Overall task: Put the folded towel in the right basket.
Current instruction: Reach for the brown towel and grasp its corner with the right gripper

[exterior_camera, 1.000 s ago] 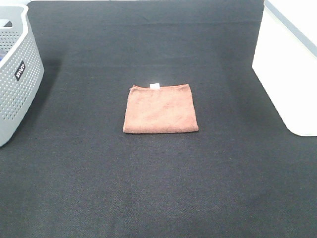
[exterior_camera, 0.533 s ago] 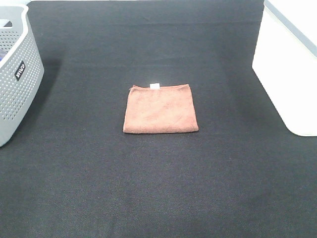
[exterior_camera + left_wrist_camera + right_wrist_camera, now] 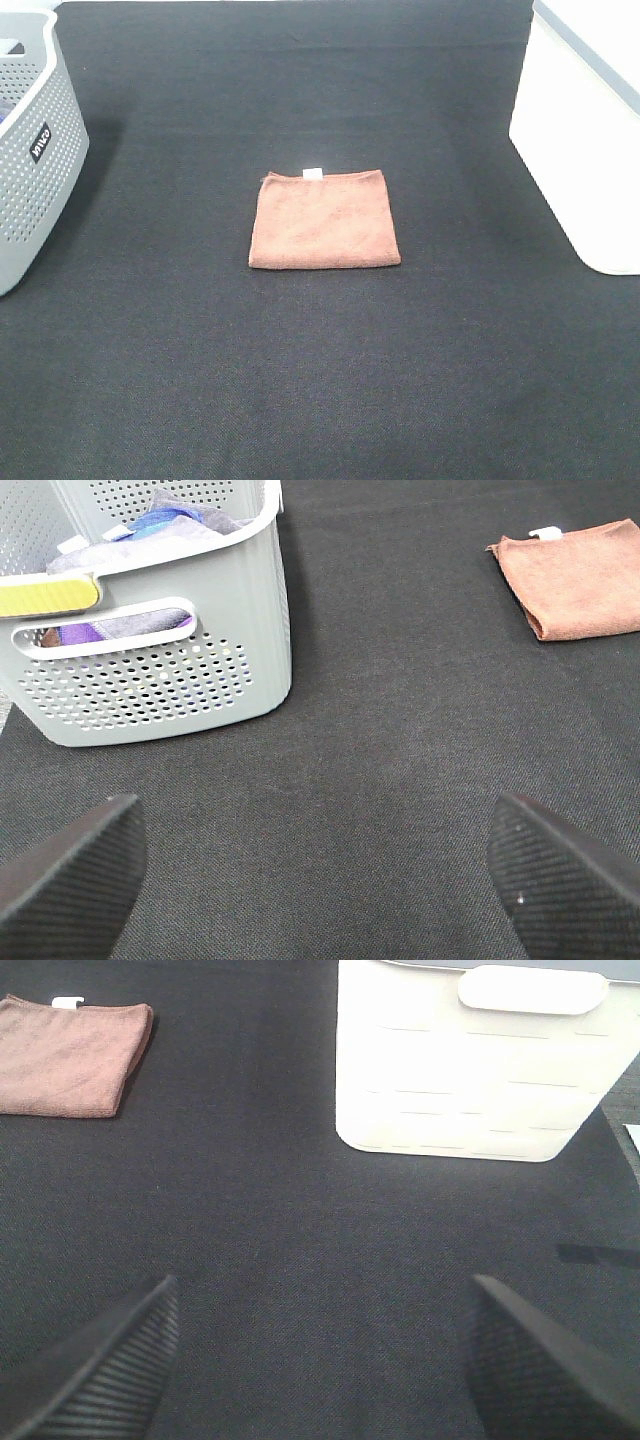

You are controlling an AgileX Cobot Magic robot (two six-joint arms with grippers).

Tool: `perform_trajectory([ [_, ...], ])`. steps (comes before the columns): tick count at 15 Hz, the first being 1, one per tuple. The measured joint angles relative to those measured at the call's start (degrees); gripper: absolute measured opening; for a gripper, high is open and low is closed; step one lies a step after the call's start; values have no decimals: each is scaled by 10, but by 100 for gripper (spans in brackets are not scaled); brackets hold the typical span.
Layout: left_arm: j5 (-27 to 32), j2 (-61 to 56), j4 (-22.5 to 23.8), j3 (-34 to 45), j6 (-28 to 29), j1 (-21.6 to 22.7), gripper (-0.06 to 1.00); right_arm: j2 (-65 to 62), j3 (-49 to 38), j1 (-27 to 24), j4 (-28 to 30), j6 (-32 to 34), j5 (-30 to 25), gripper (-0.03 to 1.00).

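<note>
A folded brown towel (image 3: 324, 219) with a small white tag lies flat in the middle of the black table. It also shows in the left wrist view (image 3: 575, 575) and the right wrist view (image 3: 70, 1057). The white right basket (image 3: 590, 140) stands at the right edge; the right wrist view shows its side with a handle slot (image 3: 480, 1060). My left gripper (image 3: 320, 875) is open and empty, near the grey basket. My right gripper (image 3: 320, 1355) is open and empty, in front of the white basket. Neither gripper shows in the exterior high view.
A grey perforated basket (image 3: 35, 150) stands at the left edge; the left wrist view shows it (image 3: 150, 670) holding several cloths. The table is covered in black fabric (image 3: 320, 380).
</note>
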State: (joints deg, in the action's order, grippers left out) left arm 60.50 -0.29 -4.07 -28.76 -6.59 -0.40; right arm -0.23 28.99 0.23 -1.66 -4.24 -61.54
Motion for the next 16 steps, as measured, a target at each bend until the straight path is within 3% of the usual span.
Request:
perform_trajectory([
  [16, 0, 0, 0, 0, 0, 0, 88, 0, 0, 0, 0, 0, 0, 73],
])
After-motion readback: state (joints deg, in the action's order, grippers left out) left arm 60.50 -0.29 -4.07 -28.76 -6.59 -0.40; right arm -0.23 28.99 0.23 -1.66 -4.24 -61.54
